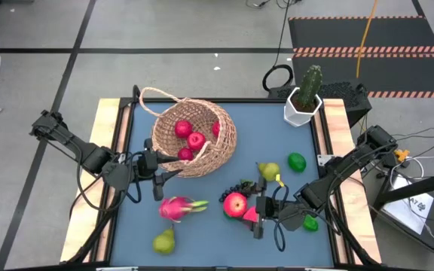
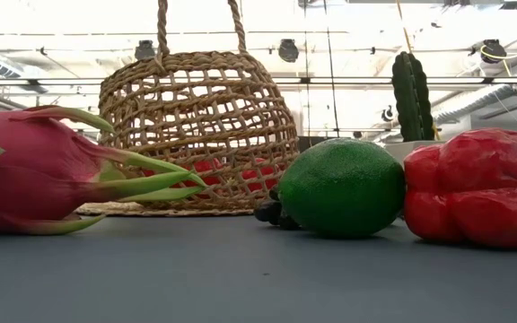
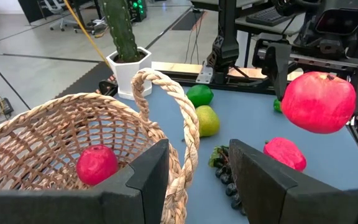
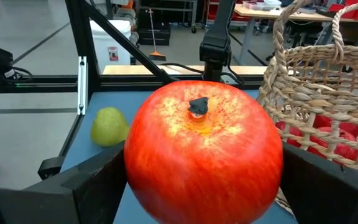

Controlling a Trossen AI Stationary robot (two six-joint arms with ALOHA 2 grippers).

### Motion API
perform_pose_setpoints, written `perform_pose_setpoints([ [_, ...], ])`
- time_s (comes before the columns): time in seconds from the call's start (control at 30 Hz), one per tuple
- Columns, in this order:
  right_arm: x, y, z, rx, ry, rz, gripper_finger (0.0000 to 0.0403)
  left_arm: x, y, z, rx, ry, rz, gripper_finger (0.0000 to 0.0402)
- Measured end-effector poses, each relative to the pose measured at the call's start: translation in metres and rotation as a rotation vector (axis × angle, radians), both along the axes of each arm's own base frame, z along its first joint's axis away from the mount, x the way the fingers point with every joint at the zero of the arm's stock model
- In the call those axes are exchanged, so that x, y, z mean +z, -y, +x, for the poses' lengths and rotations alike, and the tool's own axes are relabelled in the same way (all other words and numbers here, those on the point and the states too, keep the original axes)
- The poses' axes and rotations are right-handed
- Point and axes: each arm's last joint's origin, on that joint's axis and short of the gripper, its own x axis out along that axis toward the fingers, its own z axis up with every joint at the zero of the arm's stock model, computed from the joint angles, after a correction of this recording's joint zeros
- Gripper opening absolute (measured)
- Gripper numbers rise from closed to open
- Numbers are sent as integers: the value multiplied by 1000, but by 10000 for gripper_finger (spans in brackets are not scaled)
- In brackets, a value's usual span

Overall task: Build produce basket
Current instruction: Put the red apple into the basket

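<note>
The tan wicker basket point(image 1: 194, 139) sits tilted at the table's middle, with several red round fruits point(image 1: 196, 140) inside it. My left gripper point(image 1: 164, 172) is part open above its near rim. To the right, my right gripper point(image 1: 241, 205) is shut on a red round fruit point(image 1: 235, 203) above the table. On the table lie a pink dragon fruit point(image 1: 178, 208), two pears point(image 1: 164, 241) point(image 1: 268, 172), three limes point(image 1: 297, 161) point(image 1: 310, 223), a dark grape bunch point(image 1: 238, 188) and a red fruit point(image 3: 284, 154) below the right gripper. My left gripper hovers above the basket's rim point(image 3: 180, 186) close to where the loop handle point(image 3: 166, 93) joins it, neither finger inside the basket. The fingers come nearly level from the table's left side. The basket leans, with its bottom on the table. My right gripper pinches the red round fruit by its two opposite sides point(image 4: 135, 174) between its two fingers. The fingers come nearly level from the table's right side. The fruit's dark stem end point(image 4: 197, 106) faces up. The fruit is lifted clear of the table.
A white pot with a green cactus point(image 1: 306, 94) stands at the table's far right corner. Wooden rails point(image 1: 110, 128) run along the left and right edges. Bare blue surface lies at the far middle and along the near edge.
</note>
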Motion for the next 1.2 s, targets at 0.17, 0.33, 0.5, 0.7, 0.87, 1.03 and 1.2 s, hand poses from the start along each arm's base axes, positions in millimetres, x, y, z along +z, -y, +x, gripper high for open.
perform_pose_setpoints([
  [0.17, 2, 3, 3, -5, 15, -22, 359, 0, 0, 0, 0, 0, 0, 170],
  [0.33, 11, 13, 11, -32, 86, -13, 359, 0, 0, 0, 0, 0, 0, 170],
  [0.5, 22, 27, 18, -68, 141, -17, 359, 0, 0, 0, 0, 0, 0, 170],
  [0.7, 33, 55, 26, -72, 166, 22, 359, 0, 0, 0, 0, 0, -1, 170],
  [0.87, 43, 82, 30, -104, 192, 39, 359, 0, 0, 0, 0, 2, -1, 170],
  [1.03, 64, 103, 37, -109, 243, 30, 359, 0, 0, 0, 0, 4, -3, 170],
  [1.2, 88, 130, 45, -147, 286, 4, 359, 4, 1, 1, -2, 41, -22, 170],
])
